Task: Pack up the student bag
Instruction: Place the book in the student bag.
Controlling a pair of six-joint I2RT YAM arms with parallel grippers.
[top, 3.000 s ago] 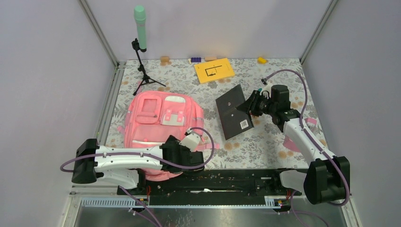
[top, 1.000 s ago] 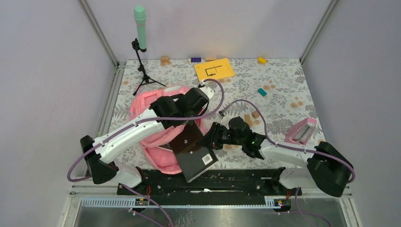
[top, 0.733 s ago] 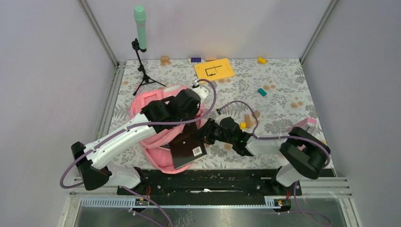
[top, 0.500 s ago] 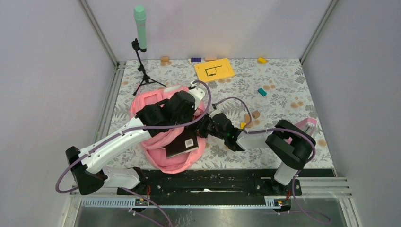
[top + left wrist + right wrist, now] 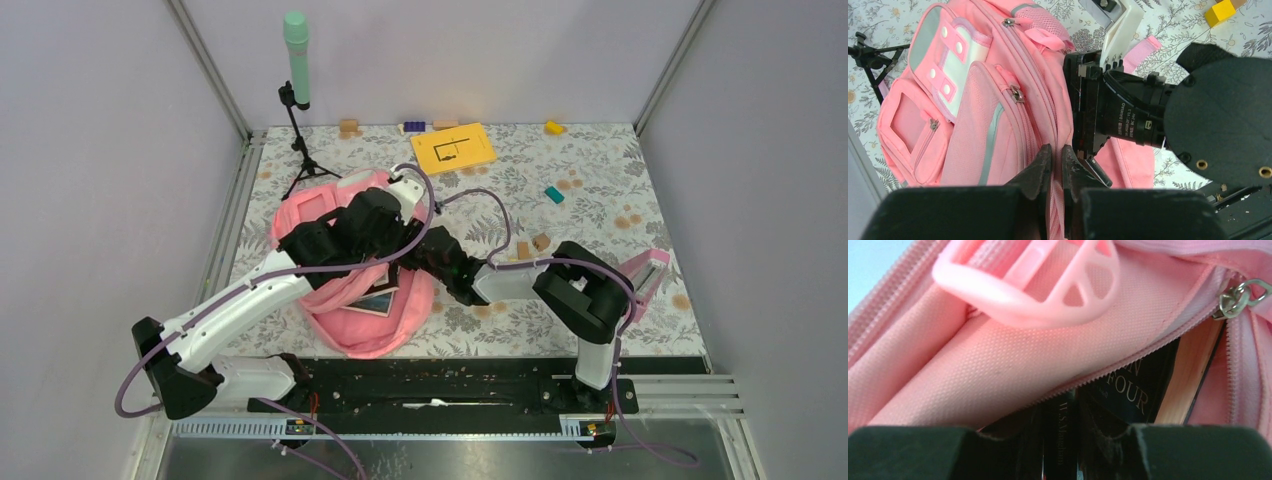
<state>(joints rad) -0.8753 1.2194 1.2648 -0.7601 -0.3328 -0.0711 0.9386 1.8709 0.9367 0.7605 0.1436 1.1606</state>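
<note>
Student bag lies on the floral desk, left of centre, main compartment unzipped and gaping toward the right arm. Left pincer: narrow, jaws nipped on the pink edge of the bag's opening beside the zip, fabric visible between them. Right pincer: inside the mouth of the bag, jaws clamped on the spine of a dark book. The book sits partly within the pink lining, page edges showing on its right side. A zip pull hangs at the upper right of the opening; a pink plastic buckle lies across the top. Well apart at the far edge: yellow notebook. Small pink pencil case at the right edge.
</note>
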